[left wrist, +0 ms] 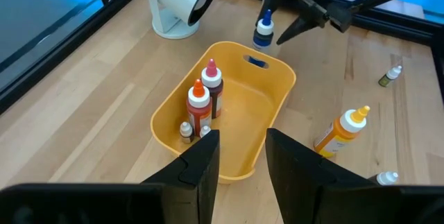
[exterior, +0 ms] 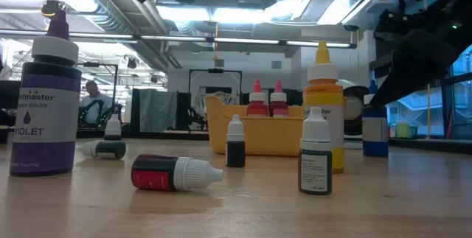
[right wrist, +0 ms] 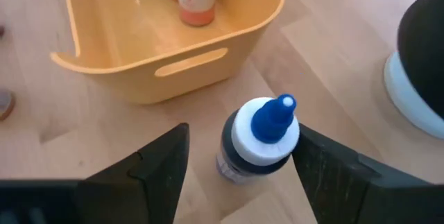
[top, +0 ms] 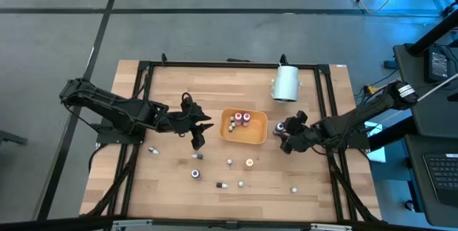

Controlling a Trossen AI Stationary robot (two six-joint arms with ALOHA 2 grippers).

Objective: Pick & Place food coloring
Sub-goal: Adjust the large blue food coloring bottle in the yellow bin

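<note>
Our right pincer [right wrist: 239,165] straddles the upright blue-capped bottle [right wrist: 260,141], fingers apart, unclamped, just outside the tray's [right wrist: 173,64] right-edge wall.

Lab or workshop; exposed ceiling ducts [exterior: 184,28]; strip lights [exterior: 221,39]; grey concrete floor [top: 215,16].

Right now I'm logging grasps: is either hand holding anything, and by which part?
Left hand: nothing. Right hand straddles the blue-capped bottle at its body, below the cap; it is not gripping it yet.

Bottles [top: 240,119] in tray [top: 244,136], bottle [right wrist: 258,141] beside tray, others [top: 229,174] scattered before it
</note>
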